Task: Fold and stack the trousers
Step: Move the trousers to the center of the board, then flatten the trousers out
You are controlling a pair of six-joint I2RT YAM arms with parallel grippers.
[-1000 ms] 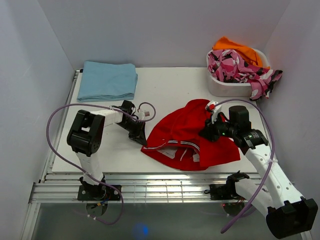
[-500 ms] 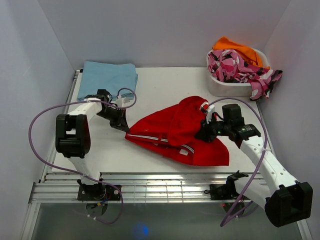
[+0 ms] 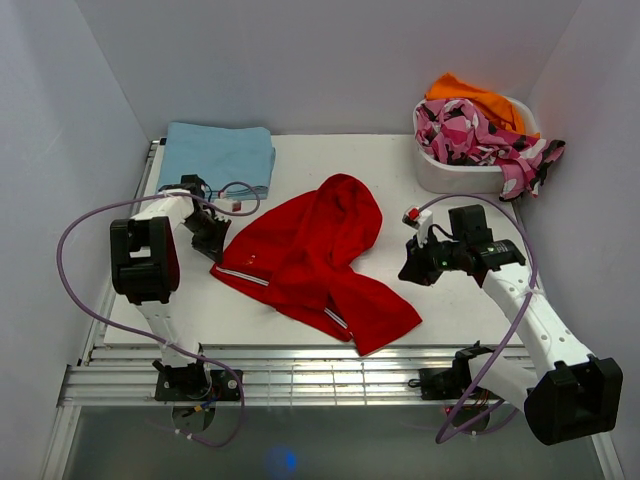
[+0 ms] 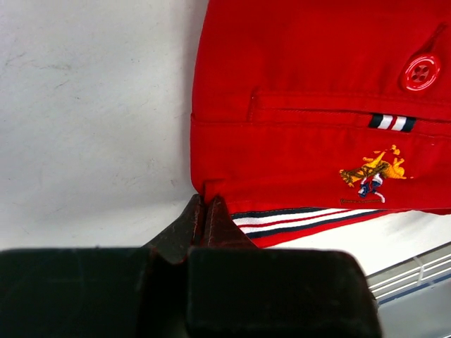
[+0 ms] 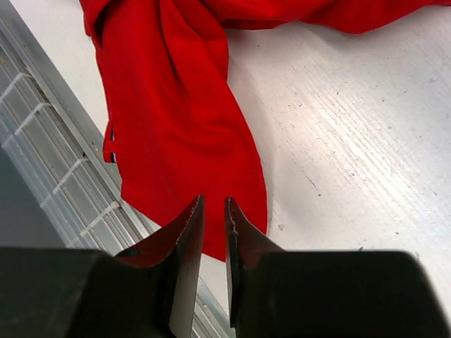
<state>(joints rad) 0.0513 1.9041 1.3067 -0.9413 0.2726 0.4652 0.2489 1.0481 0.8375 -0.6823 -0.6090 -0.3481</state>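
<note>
The red trousers (image 3: 310,250) lie spread on the white table, waistband at the left, one leg reaching to the front right. My left gripper (image 3: 213,243) is shut on the waistband corner; in the left wrist view its tips (image 4: 204,201) pinch the red hem beside the striped trim, with a button and an embroidered logo on the trousers (image 4: 303,141). My right gripper (image 3: 408,272) hovers to the right of the cloth, jaws a little apart and empty. In the right wrist view it (image 5: 213,204) is above the end of the trouser leg (image 5: 176,120).
A folded light blue garment (image 3: 217,160) lies at the back left. A white basket (image 3: 450,175) at the back right holds a pink-black-white patterned garment (image 3: 470,135) and orange cloth (image 3: 470,97). Metal rails (image 3: 320,375) run along the table's front edge.
My left gripper has pulled the waistband further left, dragging the trousers out flatter. My right gripper has let go of the cloth, which has slid away from it to the left.
</note>
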